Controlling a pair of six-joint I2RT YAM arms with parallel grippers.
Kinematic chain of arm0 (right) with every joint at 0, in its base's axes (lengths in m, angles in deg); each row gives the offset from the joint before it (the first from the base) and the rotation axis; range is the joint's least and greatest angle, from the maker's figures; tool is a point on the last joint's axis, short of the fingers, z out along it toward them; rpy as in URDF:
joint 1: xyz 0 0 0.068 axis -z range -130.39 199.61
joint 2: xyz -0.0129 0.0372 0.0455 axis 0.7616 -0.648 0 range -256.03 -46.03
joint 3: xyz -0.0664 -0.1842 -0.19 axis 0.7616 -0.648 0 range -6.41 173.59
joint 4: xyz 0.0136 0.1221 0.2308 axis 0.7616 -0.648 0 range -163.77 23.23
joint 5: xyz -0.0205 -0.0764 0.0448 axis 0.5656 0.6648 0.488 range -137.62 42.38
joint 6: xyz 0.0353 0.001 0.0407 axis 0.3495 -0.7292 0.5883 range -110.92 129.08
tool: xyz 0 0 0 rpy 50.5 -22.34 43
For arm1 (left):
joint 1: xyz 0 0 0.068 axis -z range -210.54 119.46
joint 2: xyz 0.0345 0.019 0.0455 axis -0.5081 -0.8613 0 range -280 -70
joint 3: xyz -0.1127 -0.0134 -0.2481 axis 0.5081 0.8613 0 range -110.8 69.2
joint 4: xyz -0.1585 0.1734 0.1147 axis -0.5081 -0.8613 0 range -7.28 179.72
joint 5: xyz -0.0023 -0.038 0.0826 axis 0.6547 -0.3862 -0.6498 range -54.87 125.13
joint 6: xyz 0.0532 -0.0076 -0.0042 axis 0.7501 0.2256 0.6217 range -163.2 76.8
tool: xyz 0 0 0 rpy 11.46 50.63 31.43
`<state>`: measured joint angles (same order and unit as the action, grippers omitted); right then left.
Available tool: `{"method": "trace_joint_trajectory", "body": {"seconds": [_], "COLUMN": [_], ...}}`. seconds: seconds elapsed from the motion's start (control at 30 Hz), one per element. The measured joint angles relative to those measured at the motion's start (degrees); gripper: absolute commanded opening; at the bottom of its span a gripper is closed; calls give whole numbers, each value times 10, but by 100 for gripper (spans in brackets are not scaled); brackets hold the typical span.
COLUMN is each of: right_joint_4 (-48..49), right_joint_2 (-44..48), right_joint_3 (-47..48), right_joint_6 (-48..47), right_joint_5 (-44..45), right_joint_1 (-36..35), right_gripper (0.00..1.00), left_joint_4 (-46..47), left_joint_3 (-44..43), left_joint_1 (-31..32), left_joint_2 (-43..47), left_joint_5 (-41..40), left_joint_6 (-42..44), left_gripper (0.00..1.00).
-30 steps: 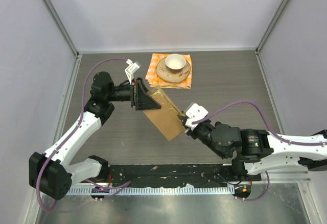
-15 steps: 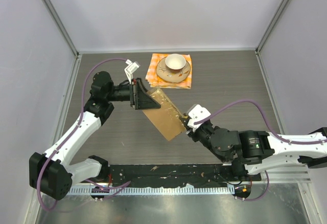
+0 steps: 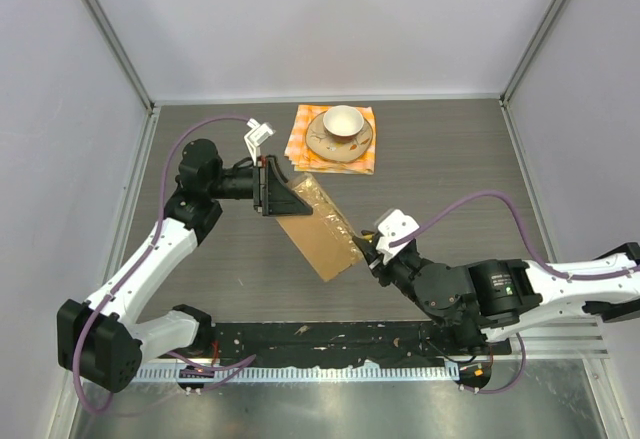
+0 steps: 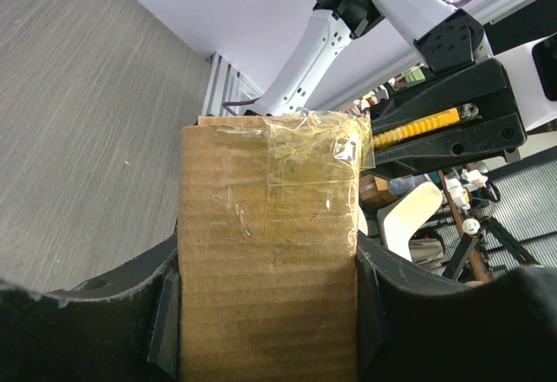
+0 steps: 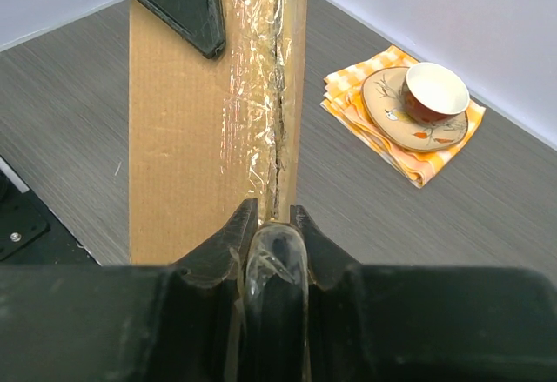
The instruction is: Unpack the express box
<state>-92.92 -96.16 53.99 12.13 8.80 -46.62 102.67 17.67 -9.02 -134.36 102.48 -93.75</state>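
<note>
Right gripper (image 3: 366,250) retreated toward 5 o'clock, holding yellow-handled tool; left gripper (image 3: 270,187) clamps express box (image 3: 320,234)

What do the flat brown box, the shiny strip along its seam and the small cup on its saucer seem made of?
The flat brown box looks like matt corrugated cardboard: fine ribs show on its face. The shiny strip seems clear plastic tape: glossy, wrinkled, see-through. The small cup and its saucer are probably glazed ceramic: smooth, painted.
</note>
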Motion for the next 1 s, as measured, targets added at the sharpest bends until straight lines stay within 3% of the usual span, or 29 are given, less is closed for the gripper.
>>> {"method": "trace_joint_trajectory", "body": {"seconds": [0.67,1.0], "right_joint_4": [-26,56], "right_joint_2": [-23,-32], "right_joint_3": [4,-26], "right_joint_6": [103,4], "right_joint_5": [94,127], "right_joint_1": [-63,-67], "right_gripper": [1,1], "left_joint_4": [-69,-137], "left_joint_3": [-22,-32], "left_joint_1": [-13,-22], "left_joint_2": [0,6], "left_joint_5": [0,-43], "left_joint_6": [46,69], "left_gripper": [0,0]}}
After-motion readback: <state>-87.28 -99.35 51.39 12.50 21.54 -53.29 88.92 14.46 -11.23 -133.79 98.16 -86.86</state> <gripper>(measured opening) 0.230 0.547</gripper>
